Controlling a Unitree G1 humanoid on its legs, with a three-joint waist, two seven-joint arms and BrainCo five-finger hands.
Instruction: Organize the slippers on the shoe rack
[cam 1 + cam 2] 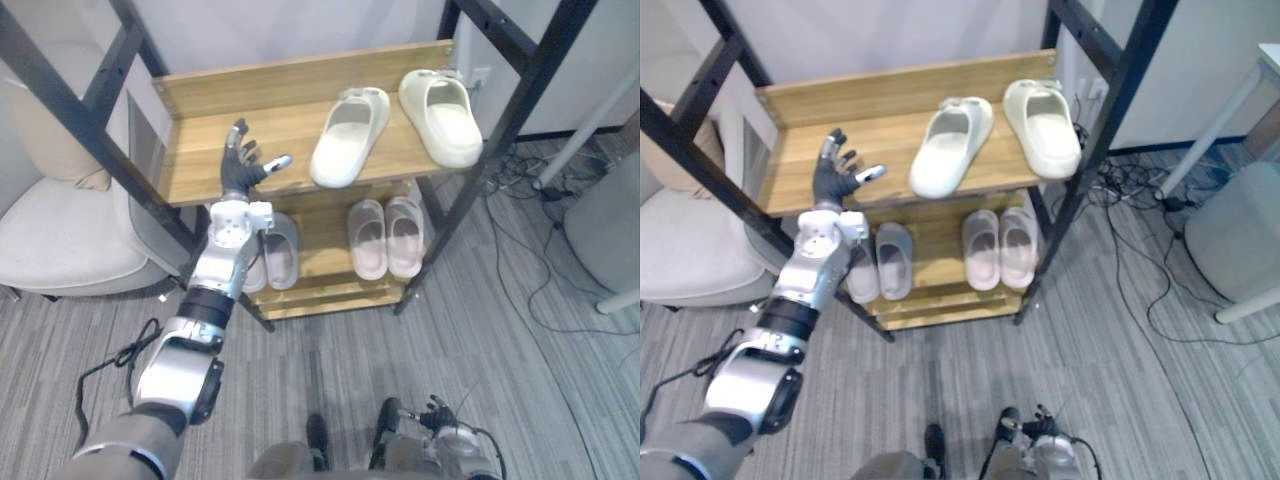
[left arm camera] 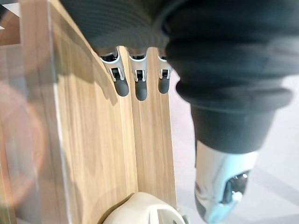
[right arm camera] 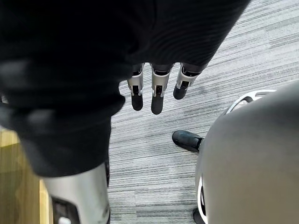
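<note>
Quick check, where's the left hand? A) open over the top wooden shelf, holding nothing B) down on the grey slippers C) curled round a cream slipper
A: the left hand hovers with straight fingers over the wooden top shelf, apart from the nearer cream foam slipper.

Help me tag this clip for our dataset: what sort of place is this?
Likely an office or lab corner staged as an entryway: a wooden shoe rack holding slippers, grey carpet strewn with cables, and a beige armchair beside the rack.
</note>
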